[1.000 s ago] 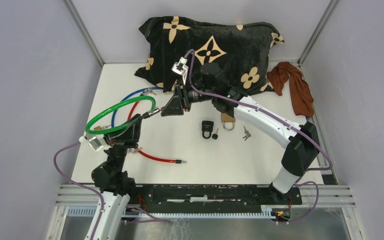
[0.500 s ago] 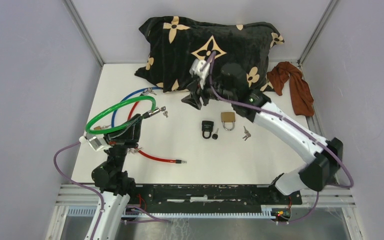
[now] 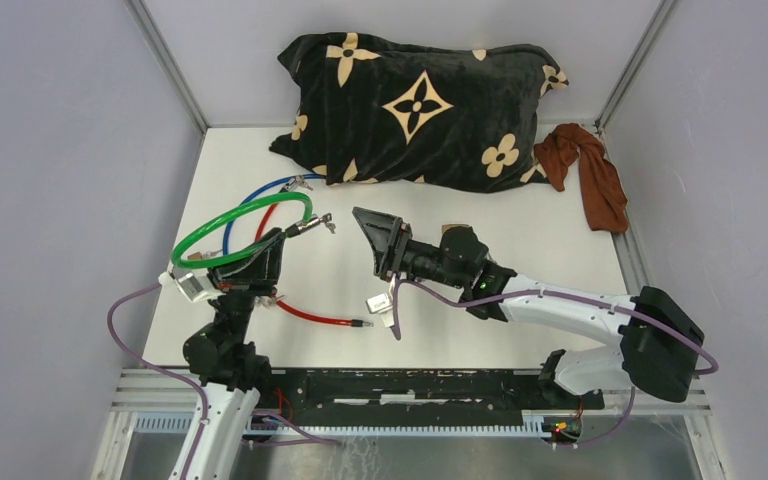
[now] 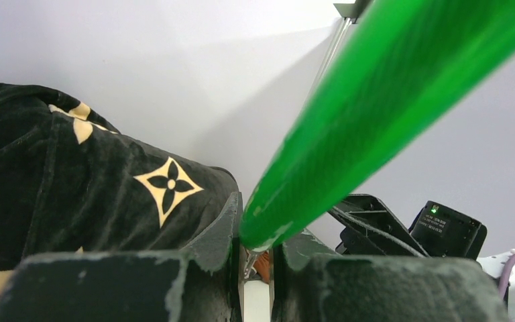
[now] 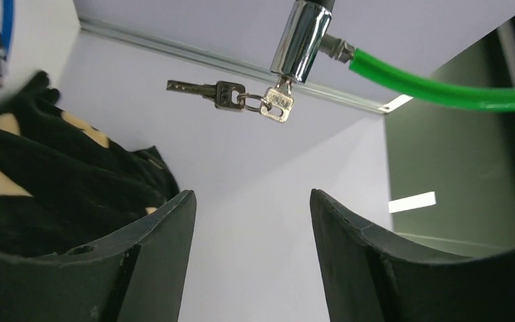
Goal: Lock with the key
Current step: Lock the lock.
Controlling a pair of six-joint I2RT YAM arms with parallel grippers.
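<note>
Left gripper [image 3: 278, 243], lower left, clamped on green cable [image 3: 222, 228]. Right gripper [image 5: 252, 201], centre, jaws apart, facing key [image 5: 276, 106] hanging from lock [image 5: 302, 39].

Left arm [image 3: 222, 335] upright, left fingers [image 4: 209, 240] nearly together; right arm [image 3: 560, 300] low, right fingers [image 5: 154, 248] apart.

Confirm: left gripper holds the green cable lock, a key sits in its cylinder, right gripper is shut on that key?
Wrong on the right gripper: the right wrist view shows it open, apart from the key. The left gripper holds the green cable lock, key in its cylinder.
</note>
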